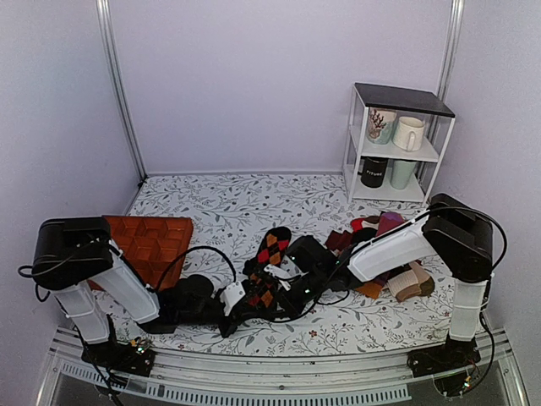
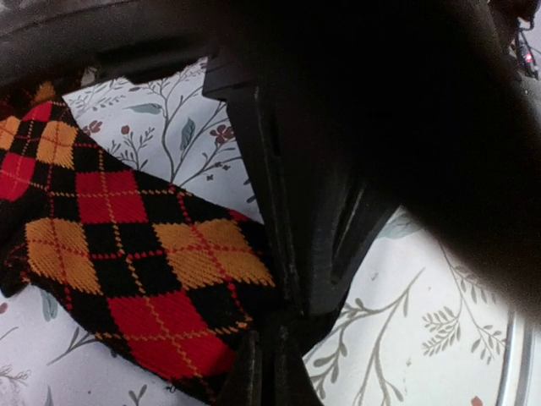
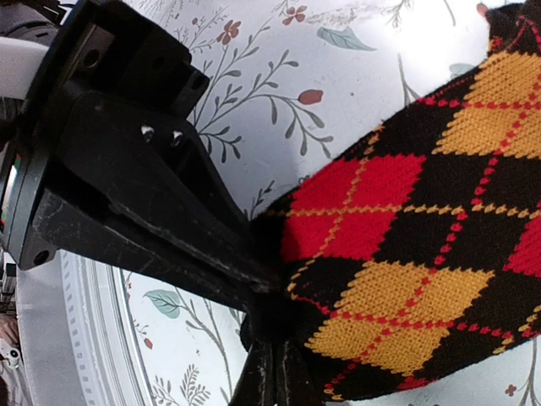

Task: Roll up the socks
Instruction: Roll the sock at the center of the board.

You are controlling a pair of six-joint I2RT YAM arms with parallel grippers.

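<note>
The black argyle socks [image 1: 272, 245] with red and orange diamonds lie in a strip at the middle of the floral cloth. Both grippers meet at the strip's near end. My left gripper [image 1: 245, 303] reaches in from the left, and in the left wrist view it [image 2: 269, 364] is shut on the edge of the socks [image 2: 127, 254]. My right gripper [image 1: 260, 288] reaches in from the right, and in the right wrist view it [image 3: 275, 372] is shut on the same end of the socks [image 3: 406, 237]. Each wrist view shows the other gripper's black body close alongside.
An orange-brown quilted tray [image 1: 152, 241] lies at the left. A pile of maroon, tan and other socks [image 1: 393, 254] lies under the right arm. A white shelf with mugs [image 1: 397, 144] stands at the back right. A metal rail [image 1: 270, 372] runs along the near edge.
</note>
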